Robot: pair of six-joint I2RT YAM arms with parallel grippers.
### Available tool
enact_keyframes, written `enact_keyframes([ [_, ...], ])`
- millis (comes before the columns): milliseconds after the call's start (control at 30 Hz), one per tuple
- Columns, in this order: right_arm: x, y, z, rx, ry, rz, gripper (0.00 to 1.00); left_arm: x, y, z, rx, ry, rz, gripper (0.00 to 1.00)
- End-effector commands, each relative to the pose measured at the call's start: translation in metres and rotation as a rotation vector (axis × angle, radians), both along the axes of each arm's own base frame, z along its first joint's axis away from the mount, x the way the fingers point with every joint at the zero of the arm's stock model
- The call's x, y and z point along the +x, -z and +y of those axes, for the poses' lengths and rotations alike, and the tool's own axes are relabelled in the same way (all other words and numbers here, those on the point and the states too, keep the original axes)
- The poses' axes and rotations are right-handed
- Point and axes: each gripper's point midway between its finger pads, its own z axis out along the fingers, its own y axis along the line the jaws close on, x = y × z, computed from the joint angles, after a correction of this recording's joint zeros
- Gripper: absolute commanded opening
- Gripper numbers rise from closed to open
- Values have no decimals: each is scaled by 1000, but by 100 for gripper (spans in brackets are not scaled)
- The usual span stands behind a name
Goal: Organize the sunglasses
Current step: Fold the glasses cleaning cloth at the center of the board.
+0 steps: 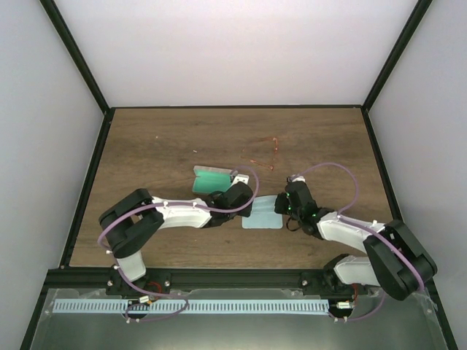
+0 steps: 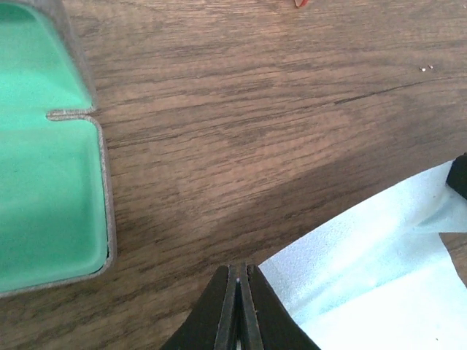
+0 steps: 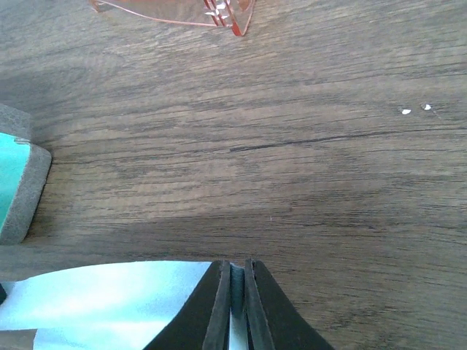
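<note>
On a brown wooden counter, thin red wire-framed sunglasses lie at twelve o'clock from a pale blue square cloth. The right fingers clamp its edge; the left fingers pinch a corner of it. Moving both evenly should avoid bunching.

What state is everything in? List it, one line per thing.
sunglasses: out of the case, lying on the table, untouched.
case: open, green lining up, nothing in the part that shows.
cloth: spread on the table.
left gripper: shut on the cloth's corner.
right gripper: shut on the cloth.
</note>
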Motion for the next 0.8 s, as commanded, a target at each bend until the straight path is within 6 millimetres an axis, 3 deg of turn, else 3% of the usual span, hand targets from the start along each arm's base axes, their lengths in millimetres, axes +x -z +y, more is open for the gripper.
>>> enact_keyframes([
  [0, -1, -8, 3, 10, -12, -29, 8, -5, -14, -2, -43, 5, -11, 4],
  [767, -16, -7, 5, 35, -14, -19, 8, -18, -14, -1, -55, 17, -1, 4],
])
